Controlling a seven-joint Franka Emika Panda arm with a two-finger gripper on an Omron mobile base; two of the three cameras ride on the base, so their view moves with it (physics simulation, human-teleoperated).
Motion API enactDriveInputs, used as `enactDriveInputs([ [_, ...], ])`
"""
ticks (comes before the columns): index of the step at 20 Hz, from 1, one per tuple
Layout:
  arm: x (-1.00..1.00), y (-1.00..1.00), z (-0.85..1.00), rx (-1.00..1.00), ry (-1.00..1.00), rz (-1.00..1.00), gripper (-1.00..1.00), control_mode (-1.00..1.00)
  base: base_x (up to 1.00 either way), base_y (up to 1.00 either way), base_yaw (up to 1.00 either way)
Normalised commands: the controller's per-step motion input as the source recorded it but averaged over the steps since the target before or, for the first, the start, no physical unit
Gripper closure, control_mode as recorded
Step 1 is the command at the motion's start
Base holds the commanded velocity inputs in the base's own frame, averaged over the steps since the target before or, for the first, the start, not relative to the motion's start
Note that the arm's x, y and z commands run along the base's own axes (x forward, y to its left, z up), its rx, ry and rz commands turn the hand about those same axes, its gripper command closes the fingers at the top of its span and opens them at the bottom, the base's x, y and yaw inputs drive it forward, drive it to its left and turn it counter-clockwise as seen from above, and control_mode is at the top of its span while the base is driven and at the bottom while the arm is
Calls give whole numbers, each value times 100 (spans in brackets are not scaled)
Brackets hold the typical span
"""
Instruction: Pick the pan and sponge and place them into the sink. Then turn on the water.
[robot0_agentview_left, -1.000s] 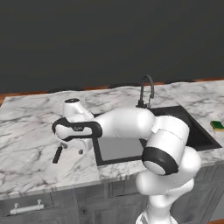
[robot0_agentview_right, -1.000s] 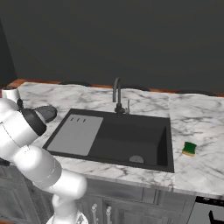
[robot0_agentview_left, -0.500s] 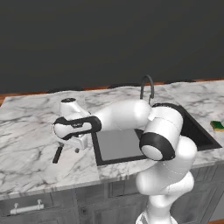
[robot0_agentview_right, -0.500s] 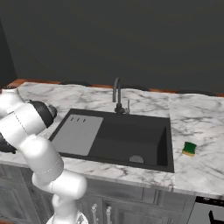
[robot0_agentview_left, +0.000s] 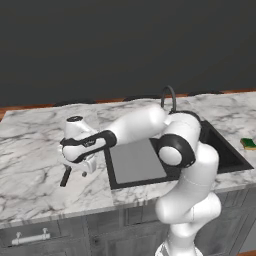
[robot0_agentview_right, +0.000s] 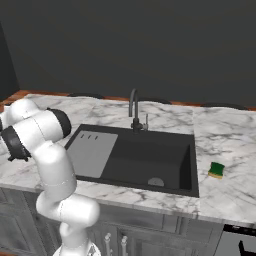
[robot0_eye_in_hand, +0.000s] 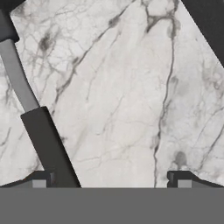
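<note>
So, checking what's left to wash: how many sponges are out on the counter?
1. The sponge lies on the counter right of the sink, green face up, at the far right in the left base view. None other visible; the arm could hide some.

bare marble counter (robot0_eye_in_hand: 122, 96) ahead, pan handle (robot0_eye_in_hand: 46, 144) crossing one side

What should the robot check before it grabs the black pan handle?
1. Gripper open: ok, its tips stand wide apart.
2. Long black pan handle between the tips: not ok, it lies by the left tip, off-centre.
3. Gripper low enough over the marble counter: cannot tell.
4. Black rectangular sink free for the pan: ok.
5. Small green and yellow sponge waiting on the counter: ok.
</note>
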Motion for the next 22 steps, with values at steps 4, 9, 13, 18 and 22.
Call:
enactDriveInputs([
  [4, 37, 6, -16, 0, 0, 0, -100, -100, 0, 0, 0],
  [9, 35, 14, -11, -2, 0, 0, -100, -100, 0, 0, 0],
  [13, 34, 20, -20, -2, 0, 0, -100, -100, 0, 0, 0],
  [18, 28, 14, -21, -2, 0, 0, -100, -100, 0, 0, 0],
  [22, 19, 0, -27, 0, 0, 1, -100, -100, 0, 0, 0],
])
